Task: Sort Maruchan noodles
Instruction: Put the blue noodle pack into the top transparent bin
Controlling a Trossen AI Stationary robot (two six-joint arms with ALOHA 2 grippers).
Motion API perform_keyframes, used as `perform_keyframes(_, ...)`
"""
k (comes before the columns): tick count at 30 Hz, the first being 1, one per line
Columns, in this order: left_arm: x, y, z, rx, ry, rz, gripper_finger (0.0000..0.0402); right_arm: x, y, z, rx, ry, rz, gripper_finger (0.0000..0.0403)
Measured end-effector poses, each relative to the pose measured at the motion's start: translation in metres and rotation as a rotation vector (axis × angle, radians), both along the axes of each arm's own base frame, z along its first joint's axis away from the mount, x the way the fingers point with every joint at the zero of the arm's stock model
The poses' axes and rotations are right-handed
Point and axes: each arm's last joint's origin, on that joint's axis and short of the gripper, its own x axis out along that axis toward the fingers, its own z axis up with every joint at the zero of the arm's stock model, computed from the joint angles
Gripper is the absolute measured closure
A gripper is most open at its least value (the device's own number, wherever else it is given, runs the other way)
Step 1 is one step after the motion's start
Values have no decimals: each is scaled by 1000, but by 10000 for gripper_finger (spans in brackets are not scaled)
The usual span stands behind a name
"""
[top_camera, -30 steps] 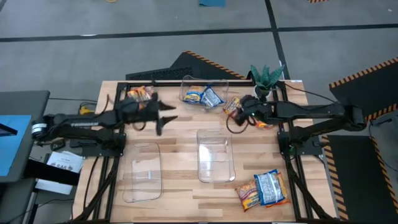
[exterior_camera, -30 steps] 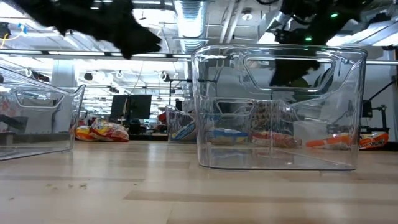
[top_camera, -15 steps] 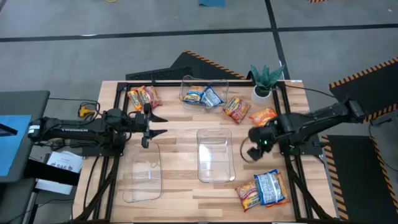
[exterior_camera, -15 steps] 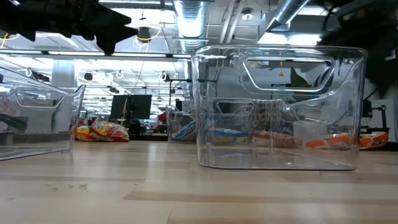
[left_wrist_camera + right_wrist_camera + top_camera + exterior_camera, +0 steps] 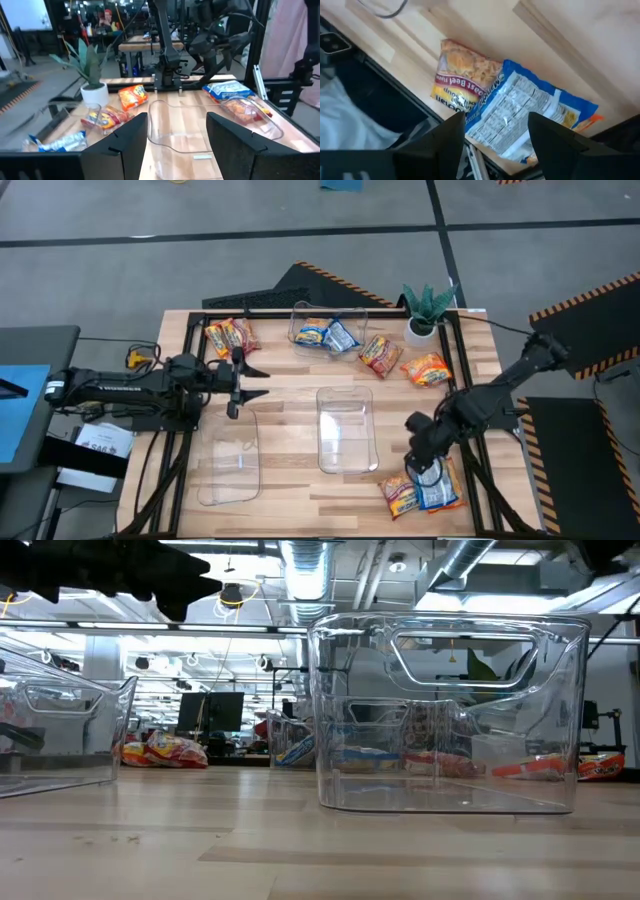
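Several Maruchan noodle packets lie flat on the table. Two red-brown and orange ones (image 5: 228, 335) sit at the far left, blue ones (image 5: 326, 335) in the far clear bin, a red-brown one (image 5: 378, 353) and an orange one (image 5: 427, 368) near the plant. A red-brown packet (image 5: 462, 80) and a blue packet (image 5: 525, 117) lie at the near right corner. My right gripper (image 5: 424, 468) hangs open just above those two, pointing down. My left gripper (image 5: 258, 381) is open, level above the table's left half, and touches nothing.
Three clear bins stand on the table: the far one (image 5: 300, 315), an empty middle one (image 5: 347, 450) and an empty one at the near left (image 5: 228, 470). A potted plant (image 5: 428, 305) stands at the far right. A black frame rail (image 5: 470, 395) runs along the right side.
My right gripper swung from the packets near the plant toward the table's near edge and now points down over the near right packets, still open. My left gripper drew back a little toward the left edge, then kept still. No packet moved.
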Motion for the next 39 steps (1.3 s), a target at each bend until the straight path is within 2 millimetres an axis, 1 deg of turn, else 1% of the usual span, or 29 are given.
perform_keyframes(4, 0, 0, 0, 42, -3, 3, 209, 6, 17, -11, -18, 126, -70, 163)
perform_keyframes(8, 0, 0, 1, 82, -3, 6, 209, 15, 28, -30, -22, 252, -109, 163)
perform_keyframes(12, 0, 0, 1, 112, -11, 9, 209, 25, 34, -49, -62, 307, -121, 163)
perform_keyframes(16, 0, 0, 1, 151, -9, 19, 209, 32, 34, -62, -98, 348, -128, 163)
perform_keyframes(20, 0, 0, 1, 148, -9, 19, 209, 35, 29, -68, -149, 359, -117, 163)
perform_keyframes(24, 0, 0, 1, 145, -8, 19, 209, 35, 23, -67, -204, 355, -142, 163)
perform_keyframes(28, 0, 0, 0, 134, 8, 17, 209, 36, 19, -67, -219, 366, -154, 163)
perform_keyframes(32, 0, 0, -1, 132, 18, 17, 209, 39, 22, -73, -223, 373, -146, 163)
perform_keyframes(36, 0, 0, -2, 139, 24, 17, 209, 43, 26, -79, -186, 387, -124, 163)
perform_keyframes(39, 0, 0, -2, 139, 25, 17, 209, 44, 27, -80, -167, 378, -109, 163)
